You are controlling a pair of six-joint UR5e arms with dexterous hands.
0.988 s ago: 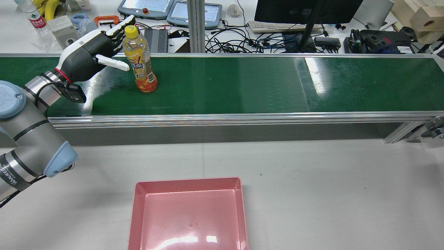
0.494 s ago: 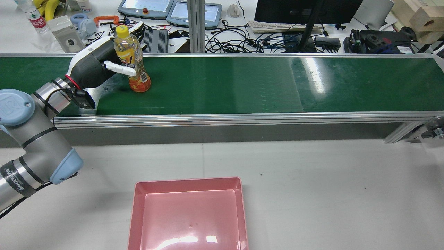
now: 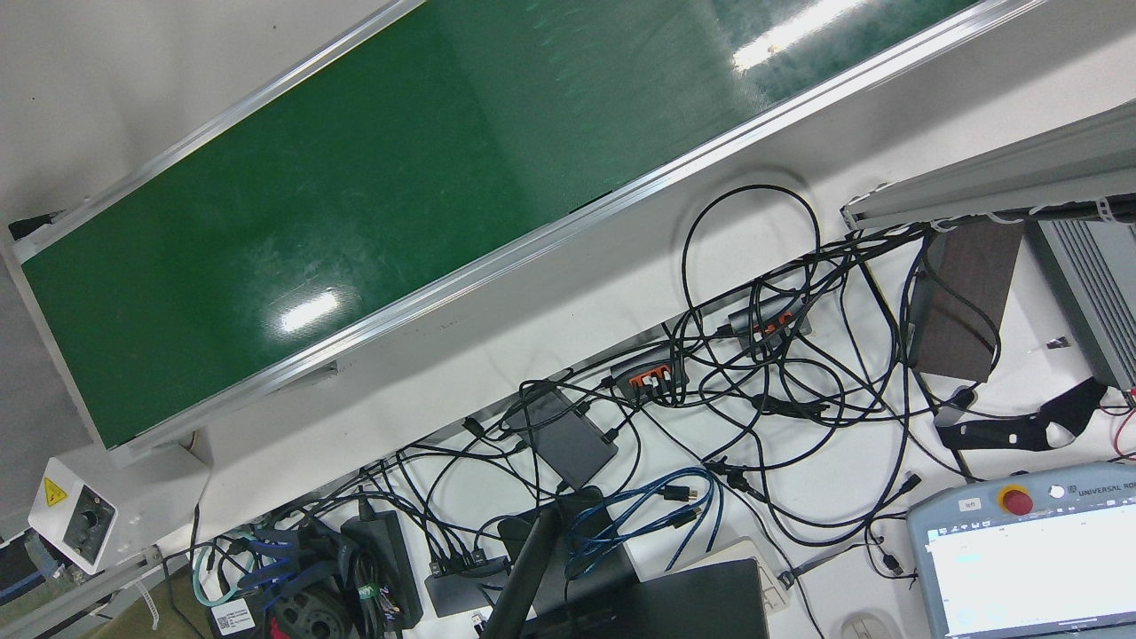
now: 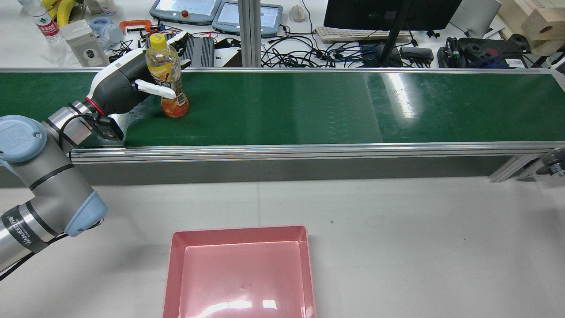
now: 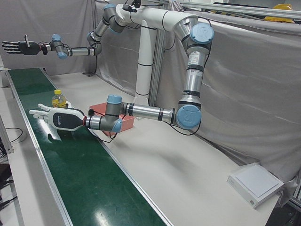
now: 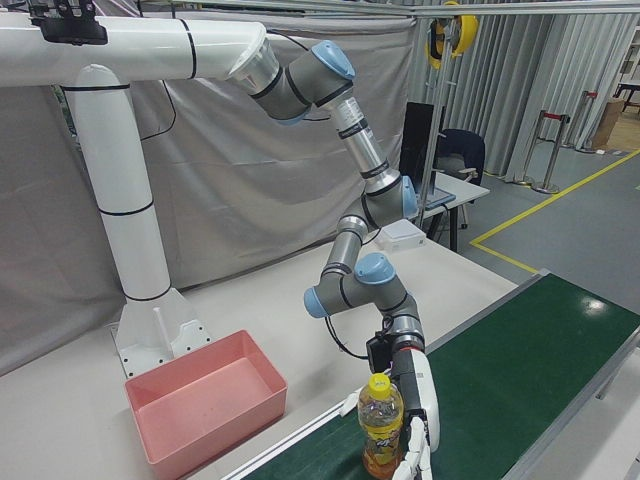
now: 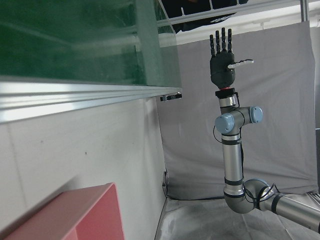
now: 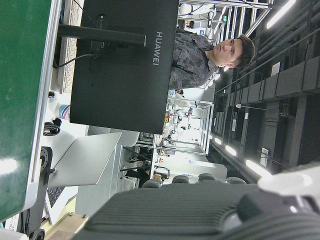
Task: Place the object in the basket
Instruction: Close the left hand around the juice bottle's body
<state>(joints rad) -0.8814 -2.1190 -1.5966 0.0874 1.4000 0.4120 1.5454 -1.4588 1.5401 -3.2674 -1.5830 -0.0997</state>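
A bottle of orange drink with a yellow cap (image 4: 165, 66) stands upright on the green conveyor belt (image 4: 309, 106) near its left end; it also shows in the left-front view (image 5: 59, 99) and right-front view (image 6: 381, 430). My left hand (image 4: 117, 84) is just starting to close around it, thumb across the bottle's front and fingers stretched out straight behind it (image 6: 415, 400). My right hand (image 5: 19, 47) is open, fingers spread, held high in the air away from the belt (image 7: 223, 55). The pink basket (image 4: 238, 230) sits empty on the white table in front of the belt.
The belt's aluminium rail (image 4: 287, 152) lies between the belt and the white table. Behind the belt is a cluttered desk with a monitor (image 4: 388, 13), teach pendants (image 4: 185, 9) and cables (image 3: 754, 373).
The bottle has travelled a little to the left on the belt. My left hand has moved up to it, and its thumb now lies across the bottle's front.
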